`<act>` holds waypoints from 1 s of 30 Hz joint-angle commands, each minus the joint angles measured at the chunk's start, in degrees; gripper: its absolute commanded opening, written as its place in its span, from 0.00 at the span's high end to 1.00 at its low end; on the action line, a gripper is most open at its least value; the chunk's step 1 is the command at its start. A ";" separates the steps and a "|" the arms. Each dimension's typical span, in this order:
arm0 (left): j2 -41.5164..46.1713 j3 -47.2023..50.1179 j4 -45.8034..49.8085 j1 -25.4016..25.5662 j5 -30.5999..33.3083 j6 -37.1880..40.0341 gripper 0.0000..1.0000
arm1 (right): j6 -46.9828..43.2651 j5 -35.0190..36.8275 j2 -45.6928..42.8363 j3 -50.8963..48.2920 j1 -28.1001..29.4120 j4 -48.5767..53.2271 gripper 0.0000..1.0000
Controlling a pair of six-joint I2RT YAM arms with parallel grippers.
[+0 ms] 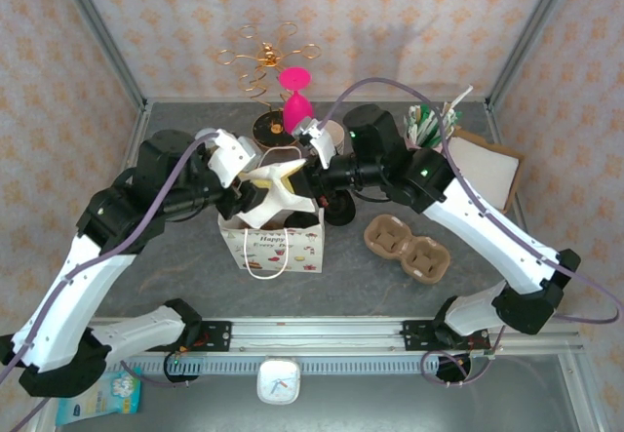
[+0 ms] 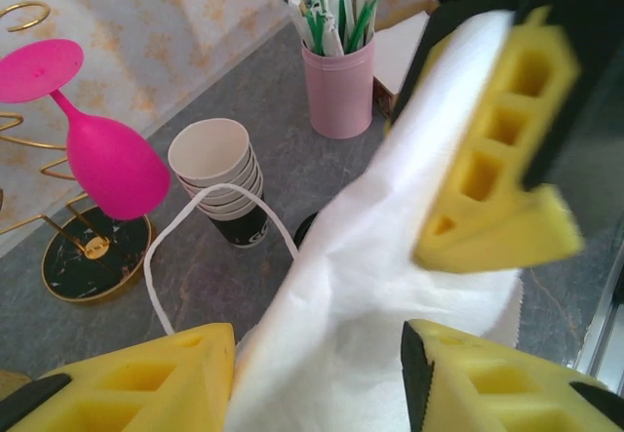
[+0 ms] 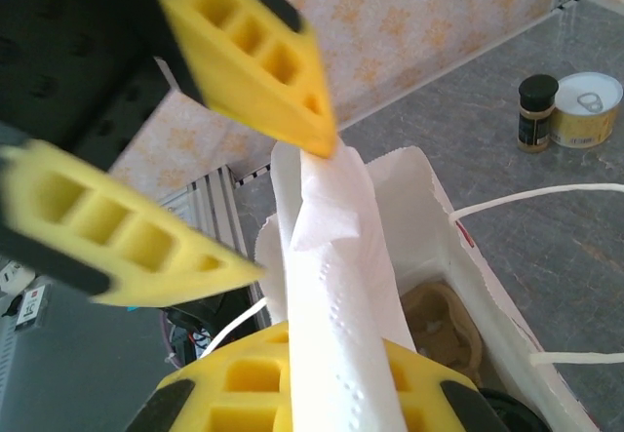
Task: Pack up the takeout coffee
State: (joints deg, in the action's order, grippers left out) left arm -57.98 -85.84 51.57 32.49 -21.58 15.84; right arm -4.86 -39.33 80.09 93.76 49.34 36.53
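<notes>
The right gripper (image 3: 331, 359) pinched the napkin (image 1: 273, 193) above the bag (image 1: 278, 252); the left gripper (image 3: 292, 208) gaped wide, one finger touching the napkin's top. The coffee (image 1: 338, 210) seemed to stand just beside the bag, half hidden under the right arm. A napkin blocking the mouth could snag and tip the cup.

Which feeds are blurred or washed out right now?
Top external: evenly lit, sharp, faint shadow on the back wall. Left wrist: the left claw and the crumpled white tissue paper are close and blurred, the paper washed out; the pink cup of straws behind is crisp. Right wrist: the right claw is soft, the distant silver-topped tin can sharp.
</notes>
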 commanded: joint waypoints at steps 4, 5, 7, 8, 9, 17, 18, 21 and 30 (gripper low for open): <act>2.40 1.33 -2.36 -0.50 1.83 -3.06 0.42 | 0.42 5.09 0.92 2.79 0.44 1.01 1.00; 2.58 1.33 -2.61 -0.50 1.94 -3.29 0.41 | -0.07 6.25 0.63 3.21 0.48 1.95 1.00; 2.60 0.87 -2.53 -0.50 2.07 -3.42 0.40 | -0.85 7.48 -0.07 3.63 0.43 3.42 1.00; 2.60 0.69 -2.70 -0.50 2.02 -3.61 0.39 | -1.38 7.57 -0.61 3.57 0.48 3.82 1.00; 2.60 0.51 -2.92 -0.50 1.83 -3.70 0.37 | -2.42 7.45 -1.02 3.55 0.44 4.57 1.00; 2.53 -0.50 -4.16 -0.50 4.06 -5.06 0.34 | -6.09 10.85 -1.92 5.71 0.45 10.28 1.00; 2.45 -0.71 -4.23 -0.50 4.60 -5.26 0.34 | -6.34 11.90 -2.25 5.87 0.48 10.78 1.00; 2.52 -0.73 -4.86 -0.50 5.94 -6.21 0.34 | -7.08 7.55 -2.94 5.48 0.49 9.70 1.00; 3.91 0.48 -7.71 -0.50 9.70 -11.67 0.33 | -9.28 6.74 -1.10 4.50 0.42 10.48 1.00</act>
State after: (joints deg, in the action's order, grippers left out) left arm -55.66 -85.12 47.05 32.47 -14.37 7.46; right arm -12.73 -31.44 78.17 97.54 49.52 46.78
